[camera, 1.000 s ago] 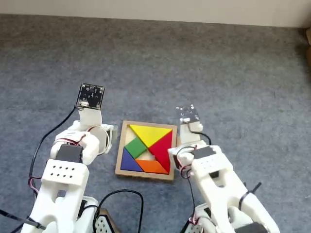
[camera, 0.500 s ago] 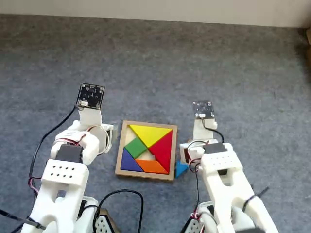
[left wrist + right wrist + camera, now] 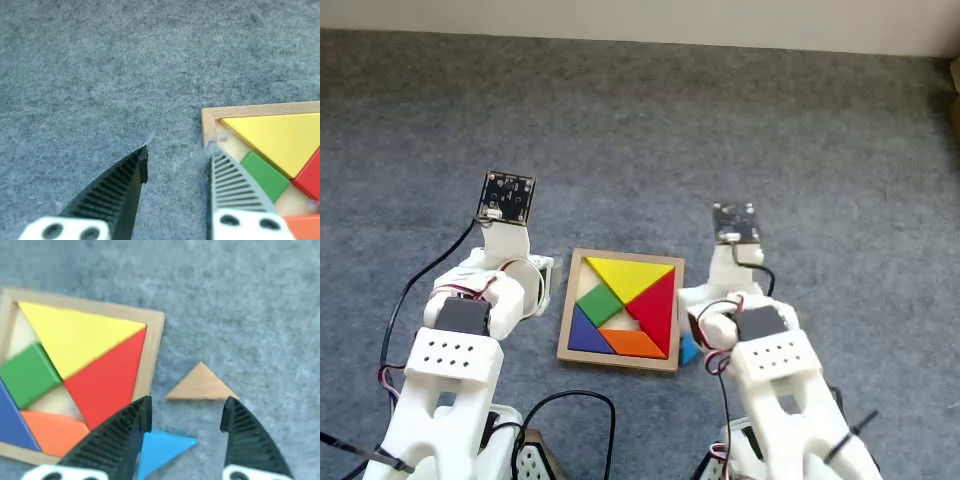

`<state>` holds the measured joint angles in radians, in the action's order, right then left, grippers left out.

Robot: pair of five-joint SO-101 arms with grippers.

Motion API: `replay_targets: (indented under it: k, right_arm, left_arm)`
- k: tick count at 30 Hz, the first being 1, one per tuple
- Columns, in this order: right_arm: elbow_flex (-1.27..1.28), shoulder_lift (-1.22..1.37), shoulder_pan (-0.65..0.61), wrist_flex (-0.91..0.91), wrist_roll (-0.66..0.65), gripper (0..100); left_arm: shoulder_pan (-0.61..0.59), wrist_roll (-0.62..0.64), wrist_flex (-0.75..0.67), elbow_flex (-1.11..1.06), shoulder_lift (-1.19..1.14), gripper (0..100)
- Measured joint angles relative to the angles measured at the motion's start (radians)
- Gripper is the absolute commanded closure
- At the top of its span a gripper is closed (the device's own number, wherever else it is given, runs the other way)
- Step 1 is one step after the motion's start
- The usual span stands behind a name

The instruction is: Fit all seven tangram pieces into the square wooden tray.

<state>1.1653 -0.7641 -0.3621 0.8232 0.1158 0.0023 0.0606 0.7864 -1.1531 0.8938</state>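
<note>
Tray cropped, blue tri. half-hidden.

The square wooden tray lies flat on the grey carpet with five pieces seated in it. A large yellow triangle runs along the far edge and a large red triangle along the right side. A green square sits left of centre, a dark blue triangle fills the near left corner, and an orange piece lies on the near edge. Two gaps show bare wood. Just outside the right rim lie a plain wooden triangle and a light blue triangle, apart from each other.
</note>
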Motion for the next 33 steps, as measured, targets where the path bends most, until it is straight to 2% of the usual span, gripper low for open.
replay_targets:
  k: [5, 11, 18, 25, 28, 33]
  right_arm:
    - [-0.126, 0.207, 0.002, 0.018, -0.078, 76.7]
    - [-0.281, 0.379, 0.012, 0.097, -0.238, 76.7]
    - [-0.37, 0.416, 0.068, 0.222, -0.586, 76.7]
    - [-0.37, 0.416, 0.077, 0.236, -0.97, 76.7]
    - [-0.37, 0.419, 0.077, 0.236, -1.062, 76.7]
    - [-0.37, 0.5, 0.055, 0.236, -1.145, 76.7]
  left_arm:
    - [0.0, 0.0, 0.0, 0.0, 0.0, 80]
    - [0.0, 0.0, 0.0, 0.0, 0.0, 80]
    - [0.0, 0.0, 0.0, 0.0, 0.0, 80]
    - [0.0, 0.0, -0.003, 0.0, 0.0, 80]
    - [0.0, 0.0, -0.003, -0.012, 0.0, 80]
    - [0.0, 0.0, -0.003, -0.012, 0.0, 80]
